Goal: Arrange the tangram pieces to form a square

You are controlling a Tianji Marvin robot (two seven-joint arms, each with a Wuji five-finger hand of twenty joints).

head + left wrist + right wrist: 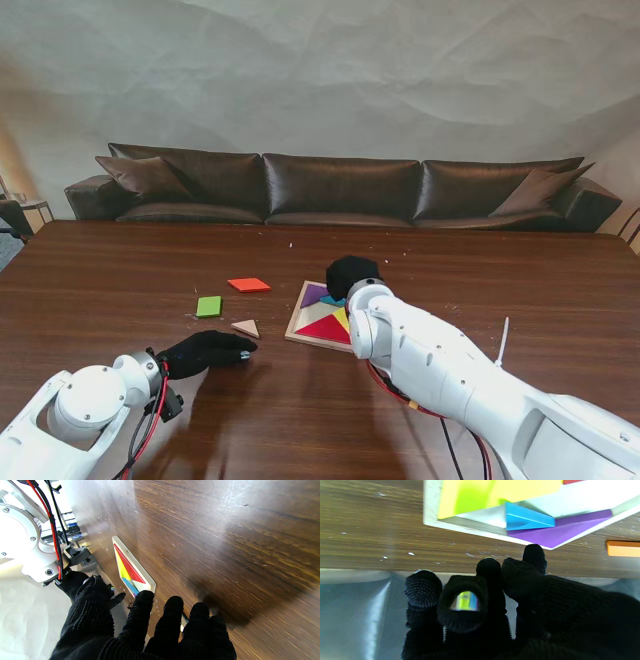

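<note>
Here, the wooden tray (297, 322) sits near the middle of the dark brown table (120, 290), a little to the right of centre, and already holds several tangram pieces: a red triangle (325, 328) along its nearer edge, a yellow piece (342, 318) beside it, a purple piece (314, 294) at the far left corner and a blue piece (329, 300) next to that. Three pieces lie loose on the table to the left of the tray: an orange parallelogram (248, 285) farthest from me, a green square (208, 306) nearer and further left, and a pale wooden-coloured triangle (246, 327) just beside the tray's left edge. The right hand (350, 275), in a black glove, hovers over the tray's far right part; in the right wrist view its fingers (423, 587) are curled close together with nothing visibly held between them, above the tray's corner where the purple and blue pieces lie. The left hand (205, 352), also gloved in black, lies low over the table nearer to me than the pale triangle, its fingertips (144, 597) stretched forward and slightly apart, gripping nothing. A dark leather sofa (340, 190) stands beyond the table's far edge.
</note>
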